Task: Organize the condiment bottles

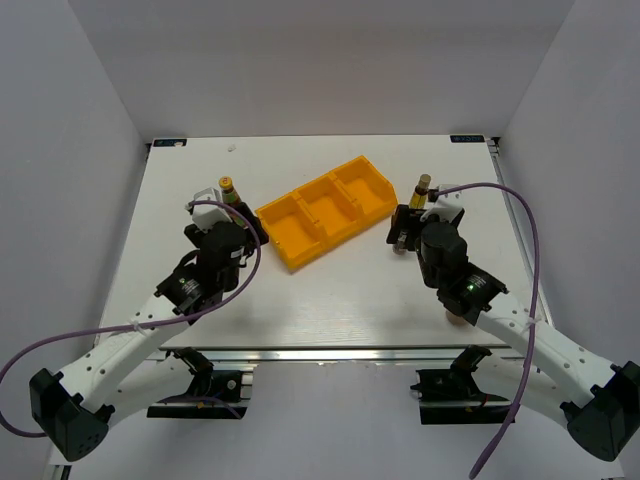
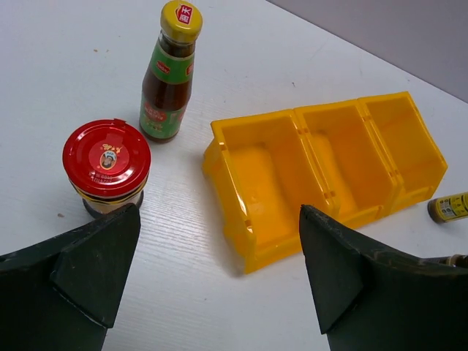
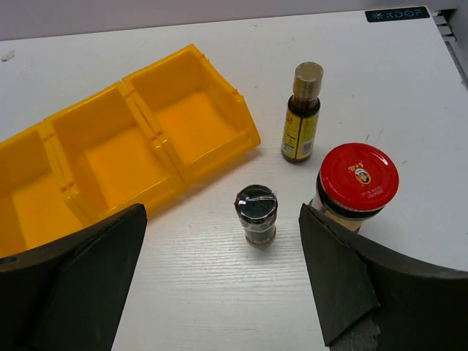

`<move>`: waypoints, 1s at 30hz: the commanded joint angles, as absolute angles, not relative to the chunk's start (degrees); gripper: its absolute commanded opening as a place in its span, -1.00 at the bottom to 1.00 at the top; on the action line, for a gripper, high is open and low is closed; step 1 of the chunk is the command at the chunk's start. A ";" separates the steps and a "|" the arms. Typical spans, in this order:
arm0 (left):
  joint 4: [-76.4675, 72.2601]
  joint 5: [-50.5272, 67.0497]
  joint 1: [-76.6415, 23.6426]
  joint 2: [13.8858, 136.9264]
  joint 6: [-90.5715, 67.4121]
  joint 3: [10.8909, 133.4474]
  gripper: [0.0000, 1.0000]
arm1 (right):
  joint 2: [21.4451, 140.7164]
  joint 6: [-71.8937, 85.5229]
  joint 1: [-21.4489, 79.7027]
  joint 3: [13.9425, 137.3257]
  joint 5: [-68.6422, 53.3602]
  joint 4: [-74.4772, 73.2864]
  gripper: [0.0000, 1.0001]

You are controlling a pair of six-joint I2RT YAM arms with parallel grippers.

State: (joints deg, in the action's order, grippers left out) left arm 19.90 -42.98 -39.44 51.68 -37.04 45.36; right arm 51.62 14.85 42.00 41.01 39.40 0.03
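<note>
Left gripper (image 2: 218, 210): jaws spread wide, nothing held. A red-lidded jar (image 2: 107, 164) stands just beside one finger, with the yellow-capped sauce bottle (image 2: 170, 73) upright close behind it. The yellow tray (image 2: 219, 172) sits mid-tabletop (image 1: 330, 310), all three compartments bare.

Right gripper (image 3: 223, 212): equally wide, empty. The dark-lidded jar (image 3: 256, 213) stands ahead between the fingers, the slim bottle (image 3: 302, 117) beyond it, and a second red-lidded jar (image 3: 357, 183) just beside one finger.

Risks, my judgement: either arm descending off-centre would clip its neighbouring red-lidded jar. The tall bottles look tippy, so a nudged jar could topple them.
</note>
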 commanded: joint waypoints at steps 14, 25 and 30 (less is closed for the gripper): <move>10.12 -18.13 -22.24 62.48 -19.61 54.66 0.96 | 52.65 7.04 41.75 39.37 42.63 8.70 0.79; 11.95 -7.65 -13.55 74.44 -10.20 63.54 0.96 | 54.40 6.06 40.87 39.99 43.51 9.23 0.78; 10.91 -4.75 -10.72 78.83 -8.79 64.07 0.96 | 56.68 6.33 40.43 40.60 44.12 8.62 0.79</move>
State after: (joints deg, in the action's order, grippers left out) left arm 11.51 -8.40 -11.99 77.93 -11.11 62.39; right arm 55.66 6.85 40.82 37.78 42.28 6.57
